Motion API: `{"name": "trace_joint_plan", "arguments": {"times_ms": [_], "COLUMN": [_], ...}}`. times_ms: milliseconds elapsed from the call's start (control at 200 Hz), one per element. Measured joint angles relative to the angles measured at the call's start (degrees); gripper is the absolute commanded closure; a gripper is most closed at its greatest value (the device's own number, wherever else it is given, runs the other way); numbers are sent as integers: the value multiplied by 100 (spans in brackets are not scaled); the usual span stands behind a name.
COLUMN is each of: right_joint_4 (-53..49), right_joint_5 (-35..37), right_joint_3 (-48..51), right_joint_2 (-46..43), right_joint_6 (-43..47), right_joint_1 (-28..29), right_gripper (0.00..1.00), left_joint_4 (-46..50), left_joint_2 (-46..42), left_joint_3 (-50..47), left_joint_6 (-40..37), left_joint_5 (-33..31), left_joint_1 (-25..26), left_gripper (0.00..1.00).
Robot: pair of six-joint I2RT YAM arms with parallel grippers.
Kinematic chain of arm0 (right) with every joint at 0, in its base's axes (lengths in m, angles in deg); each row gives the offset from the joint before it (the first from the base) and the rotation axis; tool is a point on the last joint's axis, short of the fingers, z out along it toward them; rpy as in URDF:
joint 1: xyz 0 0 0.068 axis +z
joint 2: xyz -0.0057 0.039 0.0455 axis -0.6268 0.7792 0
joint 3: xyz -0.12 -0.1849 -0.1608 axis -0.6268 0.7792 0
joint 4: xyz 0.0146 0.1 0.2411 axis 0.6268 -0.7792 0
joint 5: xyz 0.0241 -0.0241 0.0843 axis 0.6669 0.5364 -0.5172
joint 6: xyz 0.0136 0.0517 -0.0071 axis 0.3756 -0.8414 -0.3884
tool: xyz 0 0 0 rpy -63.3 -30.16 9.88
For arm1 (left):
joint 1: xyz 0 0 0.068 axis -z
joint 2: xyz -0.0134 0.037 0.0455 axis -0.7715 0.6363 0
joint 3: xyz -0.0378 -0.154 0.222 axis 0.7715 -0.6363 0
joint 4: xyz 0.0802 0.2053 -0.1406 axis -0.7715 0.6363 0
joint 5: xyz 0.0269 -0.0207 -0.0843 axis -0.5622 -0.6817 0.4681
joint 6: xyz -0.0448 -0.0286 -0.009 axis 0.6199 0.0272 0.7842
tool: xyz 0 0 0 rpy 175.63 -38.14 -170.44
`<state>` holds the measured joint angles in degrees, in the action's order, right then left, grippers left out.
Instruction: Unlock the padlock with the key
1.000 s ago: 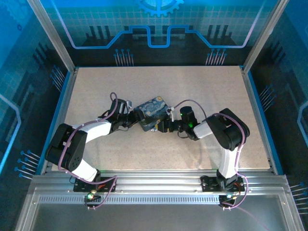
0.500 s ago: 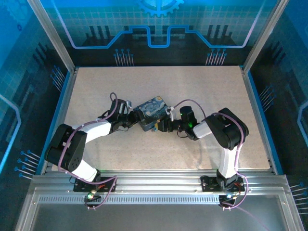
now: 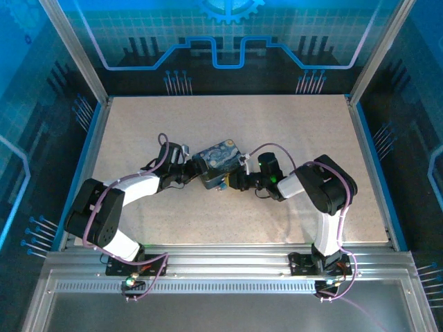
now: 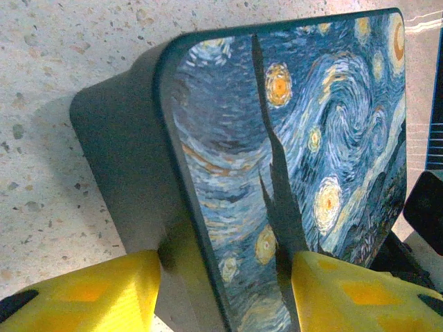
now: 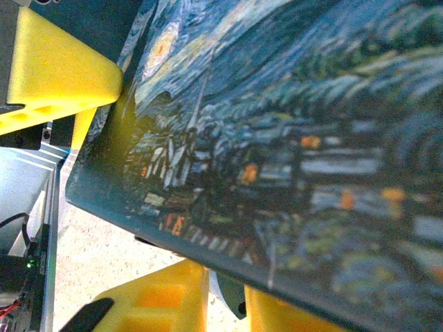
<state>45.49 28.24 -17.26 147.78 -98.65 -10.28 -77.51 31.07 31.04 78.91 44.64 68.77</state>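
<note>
Right end effector [image 5: 225, 294] closing on a small grey sliver, apparently the key [image 5: 230, 304], pointing up at the lower edge of the tin [image 5: 291, 138], just beside it. Left end effector [image 4: 225, 270] clamps the tin. The padlock cannot be made out; presumably on that edge.

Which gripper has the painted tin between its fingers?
The left gripper, one yellow finger on each side of the tin; the right gripper has its fingers outside its rim.
</note>
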Motion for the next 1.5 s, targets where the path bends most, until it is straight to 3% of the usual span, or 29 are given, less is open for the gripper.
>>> {"name": "trace_joint_plan", "arguments": {"times_ms": [425, 1271, 1496], "right_joint_4": [-37, 380, 229], "right_joint_5": [22, 122, 160], "right_joint_3": [0, 387, 448], "right_joint_2": [0, -192, -457], "right_joint_6": [-15, -457, -417], "right_joint_1": [-7, -234, -280], "right_gripper": [96, 99, 99], "left_joint_4": [15, 57, 96], "left_joint_2": [-63, -105, -118], "left_joint_3": [-42, -68, -68], "left_joint_6": [0, 0, -2], "left_joint_5": [-92, -94, -133], "left_joint_1": [11, 11, 11], "left_gripper": [46, 45, 39]}}
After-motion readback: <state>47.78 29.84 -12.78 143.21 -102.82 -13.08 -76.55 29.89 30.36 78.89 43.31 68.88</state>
